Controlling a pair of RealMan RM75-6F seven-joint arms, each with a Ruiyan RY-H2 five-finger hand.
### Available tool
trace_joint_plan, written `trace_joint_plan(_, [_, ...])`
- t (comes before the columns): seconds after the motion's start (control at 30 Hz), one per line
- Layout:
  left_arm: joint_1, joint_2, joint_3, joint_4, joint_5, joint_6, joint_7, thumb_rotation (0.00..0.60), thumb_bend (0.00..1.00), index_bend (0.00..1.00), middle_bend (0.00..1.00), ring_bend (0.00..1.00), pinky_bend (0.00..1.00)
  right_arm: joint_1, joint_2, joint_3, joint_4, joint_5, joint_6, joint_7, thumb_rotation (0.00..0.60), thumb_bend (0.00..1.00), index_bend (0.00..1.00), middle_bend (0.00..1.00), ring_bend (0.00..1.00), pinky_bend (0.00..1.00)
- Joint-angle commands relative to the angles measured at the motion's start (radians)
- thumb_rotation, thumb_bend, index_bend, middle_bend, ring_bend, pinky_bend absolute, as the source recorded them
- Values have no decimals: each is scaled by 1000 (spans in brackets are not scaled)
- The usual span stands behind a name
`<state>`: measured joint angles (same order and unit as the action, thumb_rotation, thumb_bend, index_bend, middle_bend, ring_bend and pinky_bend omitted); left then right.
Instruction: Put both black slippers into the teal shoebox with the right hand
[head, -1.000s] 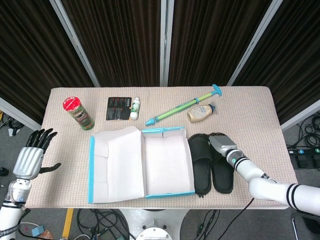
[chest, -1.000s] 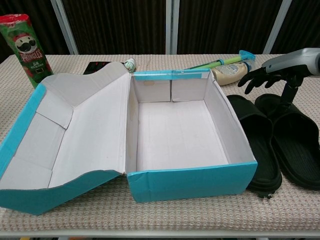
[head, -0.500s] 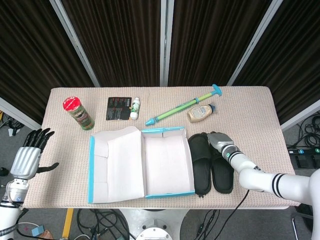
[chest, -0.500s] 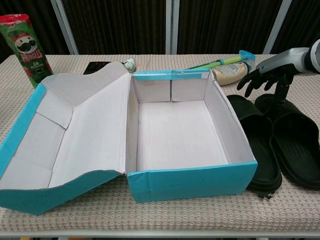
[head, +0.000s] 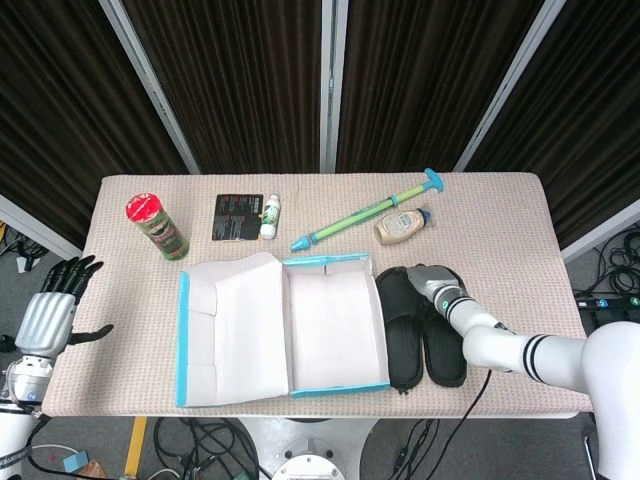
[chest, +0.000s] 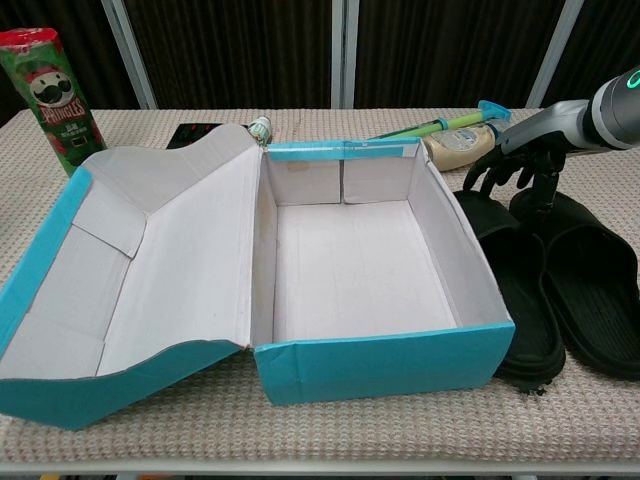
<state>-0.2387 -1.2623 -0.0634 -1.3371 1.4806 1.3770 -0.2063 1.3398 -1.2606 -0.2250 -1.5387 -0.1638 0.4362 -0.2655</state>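
Both black slippers (chest: 560, 280) lie side by side just under my right hand (chest: 520, 160), beside the teal shoebox (chest: 380, 350). I've lowered the hand toward their far ends; fingers spread, holding nothing, so the first grasp seems next. My left hand (head: 50, 310) idles, fingers apart.

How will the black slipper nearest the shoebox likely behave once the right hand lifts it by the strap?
The slipper looks like soft moulded foam, so probably light. Held by its strap it may droop at the heel. Its matte surface suggests little slip. The right hand hovers at its toe end, beside the shoebox.
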Motion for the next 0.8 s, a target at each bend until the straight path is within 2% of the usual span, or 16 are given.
trace_joint_plan(0.03, [-1,0,0,4,-1,-3,-4,600,58,101,67,0,15,12,-13,-14,15,8,-14,13,600,113,117,138,40,103])
trace_joint_plan(0.27, [-3,-2,-2,14,-2,-8,-18,600,58,101,68,0,15,31,-35,-37,41,6,-35,48,600,111,124,138,40,105])
trace_joint_plan(0.5, [-4,-3,0,17,3,-11,-34,600,58,101,67,0,15,38,-48,-49,51,-7,4,74,600,125,277,202,97,118])
trace_joint_plan(0.8, [-4,-5,2,18,-3,-21,-34,600,58,101,67,0,15,37,-62,-59,55,-17,50,79,600,158,379,303,192,139])
